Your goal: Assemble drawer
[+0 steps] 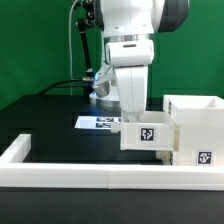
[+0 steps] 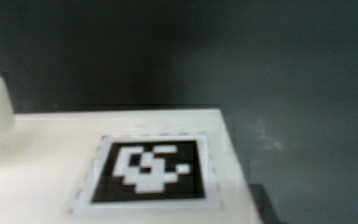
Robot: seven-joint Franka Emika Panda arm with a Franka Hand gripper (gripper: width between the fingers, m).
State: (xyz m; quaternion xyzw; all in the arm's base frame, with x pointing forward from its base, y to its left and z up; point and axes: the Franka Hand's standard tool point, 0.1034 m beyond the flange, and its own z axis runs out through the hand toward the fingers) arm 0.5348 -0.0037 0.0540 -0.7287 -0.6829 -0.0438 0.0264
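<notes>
A white drawer tray [image 1: 148, 136] with a black-and-white tag on its face is held off the black table, its right end against the tall white case [image 1: 197, 128]. The case stands at the exterior view's right and bears its own tag low on its front. My gripper [image 1: 136, 118] comes down on the tray's upper edge and appears shut on it, though the fingertips are hidden by the tray. In the wrist view the tray's tagged white face [image 2: 151, 170] sits very close, with dark table beyond. I cannot pick out a second tray.
The marker board [image 1: 98, 122] lies flat on the table behind the tray. A long white rail [image 1: 70, 170] edges the table's front and left. A black cable runs across the back left.
</notes>
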